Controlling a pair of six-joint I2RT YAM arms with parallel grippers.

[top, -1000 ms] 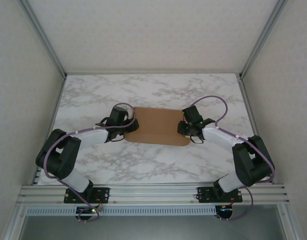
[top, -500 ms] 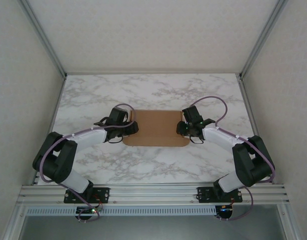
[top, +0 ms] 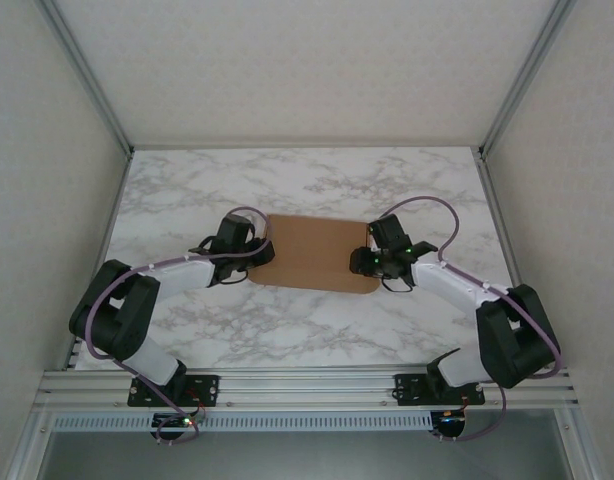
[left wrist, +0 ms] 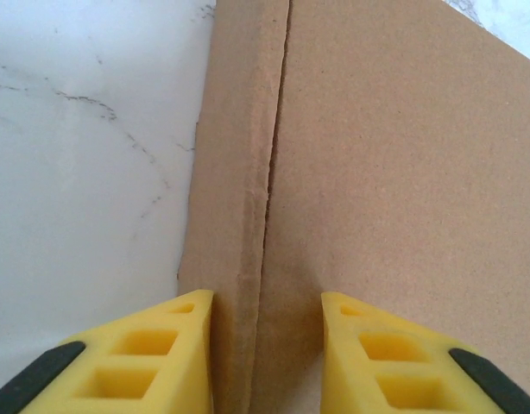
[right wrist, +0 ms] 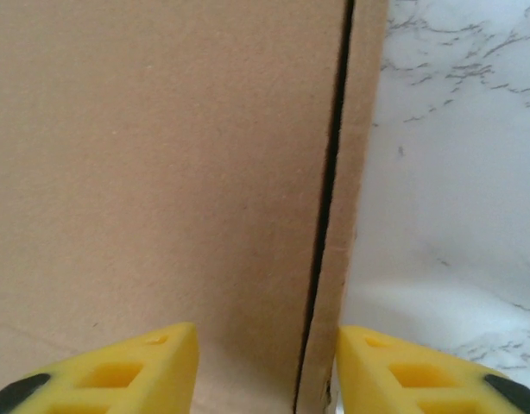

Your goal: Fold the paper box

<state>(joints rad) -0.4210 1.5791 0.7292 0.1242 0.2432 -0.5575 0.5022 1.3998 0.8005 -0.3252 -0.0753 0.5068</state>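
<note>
The paper box (top: 312, 250) lies flat and closed on the marble table, a plain brown cardboard rectangle. My left gripper (top: 255, 250) is at its left edge. In the left wrist view the yellow fingers (left wrist: 183, 345) stand apart over the box (left wrist: 403, 172), straddling the narrow side strip and its seam, so the left gripper (left wrist: 267, 302) is open. My right gripper (top: 365, 262) is at the box's right edge. In the right wrist view it (right wrist: 267, 332) is open too, one finger over the box top (right wrist: 161, 172), the other just past the side strip.
White marble tabletop (top: 287, 180) stretches behind and in front of the box. Aluminium frame posts (top: 507, 90) and pale walls close in both sides. The arms' bases sit on the rail (top: 307, 385) at the near edge.
My right gripper has slid a little toward the box's near right corner and its fingers have spread. The left gripper's fingers have drawn closer together. The box has barely shifted.
</note>
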